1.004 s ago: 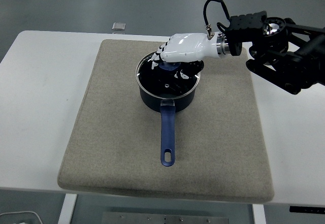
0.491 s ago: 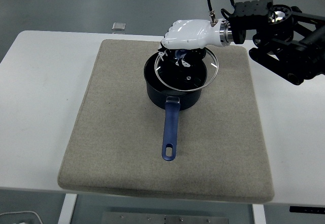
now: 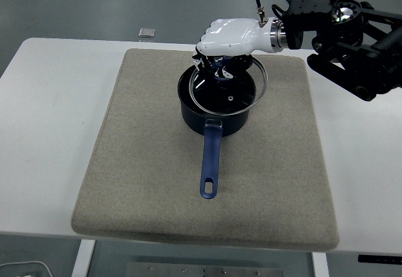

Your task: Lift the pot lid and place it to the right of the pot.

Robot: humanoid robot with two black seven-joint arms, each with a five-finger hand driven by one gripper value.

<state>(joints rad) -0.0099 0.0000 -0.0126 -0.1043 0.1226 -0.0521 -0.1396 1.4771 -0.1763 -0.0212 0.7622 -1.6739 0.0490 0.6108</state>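
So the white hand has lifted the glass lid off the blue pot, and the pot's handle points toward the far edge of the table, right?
Not quite. The head view shows the pot's handle pointing toward the near edge. The rest holds: the right hand holds the glass lid raised above the blue pot.

A mat (image 3: 157, 176) lies on the table (image 3: 44, 132), covering most of its middle. The pot (image 3: 217, 117) stands on the far half of the mat, its handle (image 3: 210, 164) pointing toward the near edge. The lid (image 3: 227, 88) hangs tilted just above the pot's opening, shifted a little to the right, held from above by the right hand (image 3: 227, 38), which reaches in from the far right. A small object (image 3: 147, 32) sits on the table beyond the mat's far edge, to the left of the pot.
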